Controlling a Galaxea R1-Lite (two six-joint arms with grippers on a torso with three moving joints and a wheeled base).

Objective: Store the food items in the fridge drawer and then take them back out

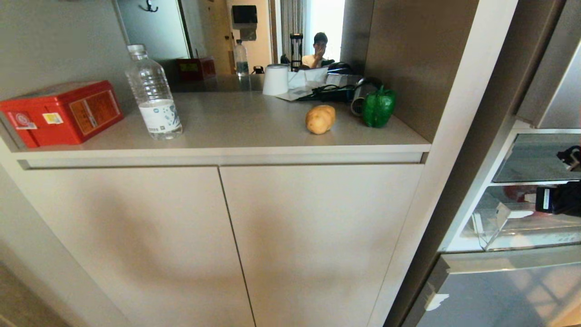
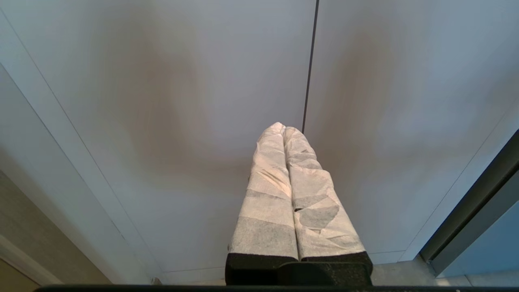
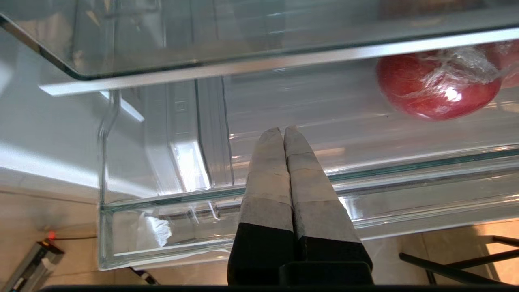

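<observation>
Right gripper (image 3: 284, 132) over fridge drawer (image 3: 170, 239), jaws together, empty; left gripper (image 2: 284, 127) same but at cabinet doors; potato (image 1: 320, 119), pepper (image 1: 378, 107) on worktop (image 1: 245, 122).

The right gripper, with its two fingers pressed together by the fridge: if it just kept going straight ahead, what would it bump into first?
Probably the clear fridge drawer: the shut right gripper points at its front wall and bare inside. The wrapped red fruit lies off to one side, though depth is hard to judge.

Drawer (image 3: 170, 211) is pulled out w/ open top, glass shelf (image 3: 243, 67) close above it; wrapped red fruit (image 3: 438, 87) fills one end, rest is free.
</observation>
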